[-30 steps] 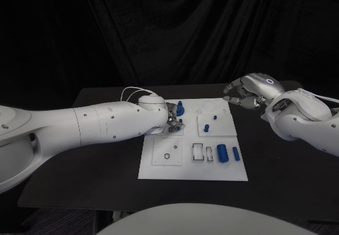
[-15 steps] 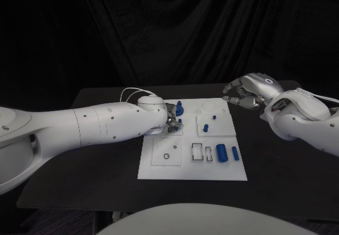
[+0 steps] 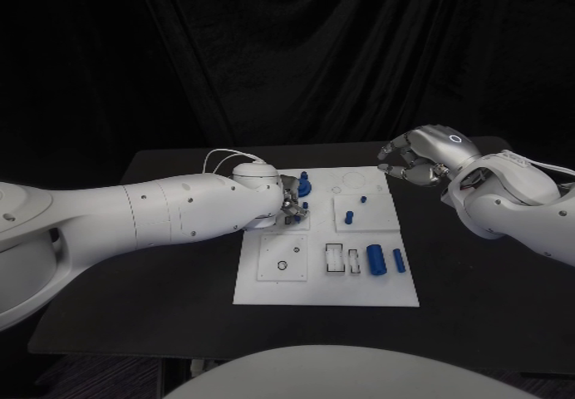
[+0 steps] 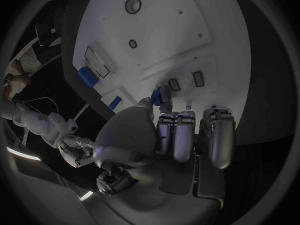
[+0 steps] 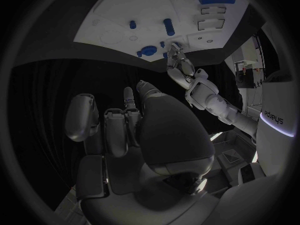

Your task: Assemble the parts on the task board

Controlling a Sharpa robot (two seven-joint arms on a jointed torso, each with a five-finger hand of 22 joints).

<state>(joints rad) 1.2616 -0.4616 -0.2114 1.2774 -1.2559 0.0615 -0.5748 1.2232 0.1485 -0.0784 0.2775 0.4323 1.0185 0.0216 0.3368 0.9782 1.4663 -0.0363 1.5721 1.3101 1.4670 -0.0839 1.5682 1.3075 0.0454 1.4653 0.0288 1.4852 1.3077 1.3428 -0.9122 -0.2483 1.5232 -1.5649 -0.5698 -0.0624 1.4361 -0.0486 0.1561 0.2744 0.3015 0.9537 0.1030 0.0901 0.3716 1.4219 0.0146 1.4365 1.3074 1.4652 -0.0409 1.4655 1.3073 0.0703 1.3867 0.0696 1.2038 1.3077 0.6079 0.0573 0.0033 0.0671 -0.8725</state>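
Nothing has moved since the earlier frames; both arms stay put. Head view: left hand (image 3: 292,209) is down on the task board (image 3: 270,287), right hand (image 3: 420,158) hovers clenched and empty past its far corner. Several blue parts (image 3: 376,259) lie loose, so assembly is mostly left. Black table (image 3: 144,274), dark curtain behind.

Left wrist view: left hand (image 4: 181,135) pinches a small blue part (image 4: 157,98) at the board (image 4: 206,20).

Right wrist view: right hand (image 5: 134,130) is curled on nothing, board (image 5: 100,27) well beyond.
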